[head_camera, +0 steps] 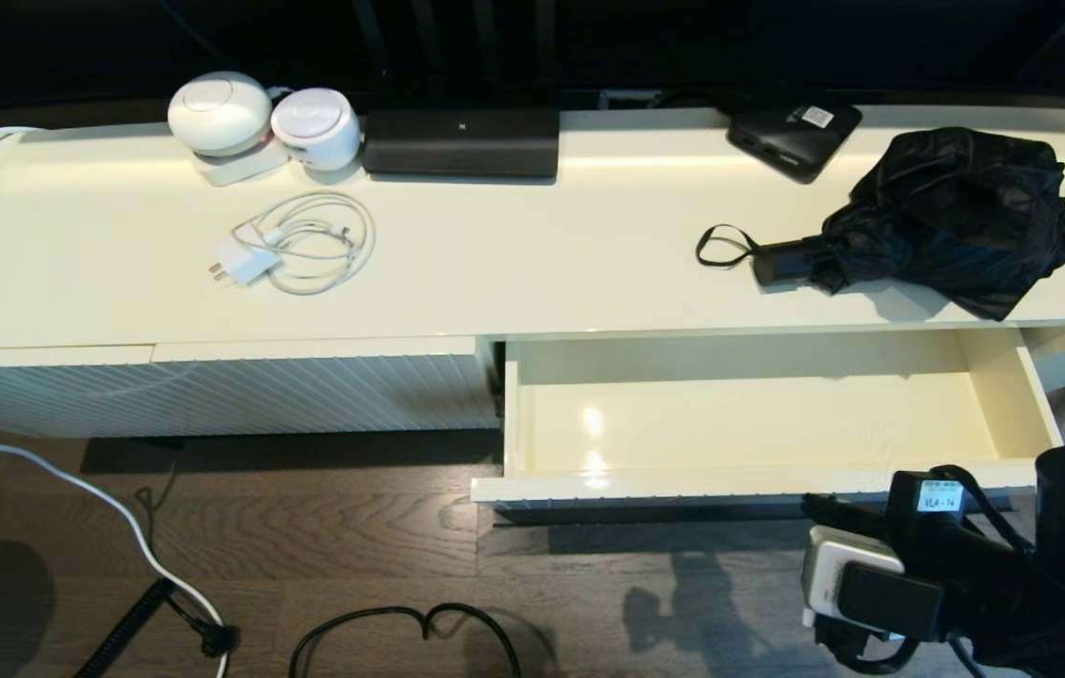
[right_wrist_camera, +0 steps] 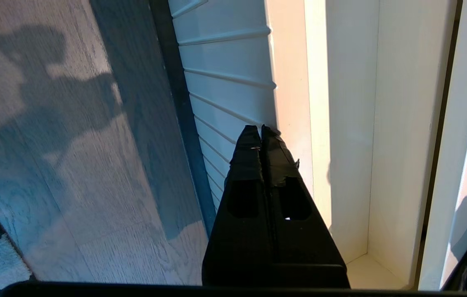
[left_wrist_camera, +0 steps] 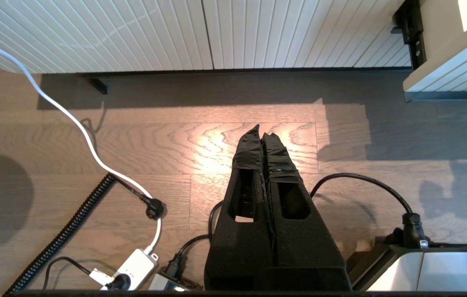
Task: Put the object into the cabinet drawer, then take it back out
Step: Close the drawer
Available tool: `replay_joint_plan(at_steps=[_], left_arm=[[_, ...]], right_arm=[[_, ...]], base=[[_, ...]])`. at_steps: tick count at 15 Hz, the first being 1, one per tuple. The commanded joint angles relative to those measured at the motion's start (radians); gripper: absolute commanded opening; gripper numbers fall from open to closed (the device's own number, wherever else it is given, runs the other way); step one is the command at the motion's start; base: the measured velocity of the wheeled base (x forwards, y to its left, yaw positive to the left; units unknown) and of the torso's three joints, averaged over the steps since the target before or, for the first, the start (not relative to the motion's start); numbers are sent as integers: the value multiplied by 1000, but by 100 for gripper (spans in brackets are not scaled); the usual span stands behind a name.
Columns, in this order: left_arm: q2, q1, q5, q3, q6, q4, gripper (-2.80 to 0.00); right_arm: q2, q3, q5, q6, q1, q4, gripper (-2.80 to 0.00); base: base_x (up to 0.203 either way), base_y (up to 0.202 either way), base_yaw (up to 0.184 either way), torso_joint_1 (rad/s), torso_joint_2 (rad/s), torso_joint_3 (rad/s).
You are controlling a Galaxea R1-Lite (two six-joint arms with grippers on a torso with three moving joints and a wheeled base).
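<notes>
Umbrella (head_camera: 946, 221), floppy and light, is best gripped by its stiff handle (head_camera: 784, 263), at nine o'clock; right end effector (right_wrist_camera: 260, 131) is closed, empty.

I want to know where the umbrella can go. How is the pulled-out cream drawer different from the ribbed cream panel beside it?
The wide cream drawer stands pulled out, showing its glossy inside; the ribbed cream panel sits shut and flush under the cabinet top. The drawer is on the robot's right, below the wrinkly black folding umbrella; the panel is on the left, below the coiled white charger cable. Both are cream, with ribbed fronts.
</notes>
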Motion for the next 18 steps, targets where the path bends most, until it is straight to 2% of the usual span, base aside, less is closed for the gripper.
replay_joint_plan(at_steps=[1,7,9,18], left_arm=[[-3,0,0,-1,0,0,-280],[-3,0,0,1,0,0,-280],[-3,0,0,-1,-1,0,-280],[-3,0,0,0,-1,0,-280]], right_arm=[[43,1,-1,-17,-16,-62,-280],[124,12,4,-57,-67,-213,-280],[147,6,7,-100,-99,-277,-280],[185,-61,16,-128,-118,-318,-280]], base=[[0,0,0,0,0,0],[0,0,0,0,0,0],[0,0,0,0,0,0],[0,0,0,0,0,0]])
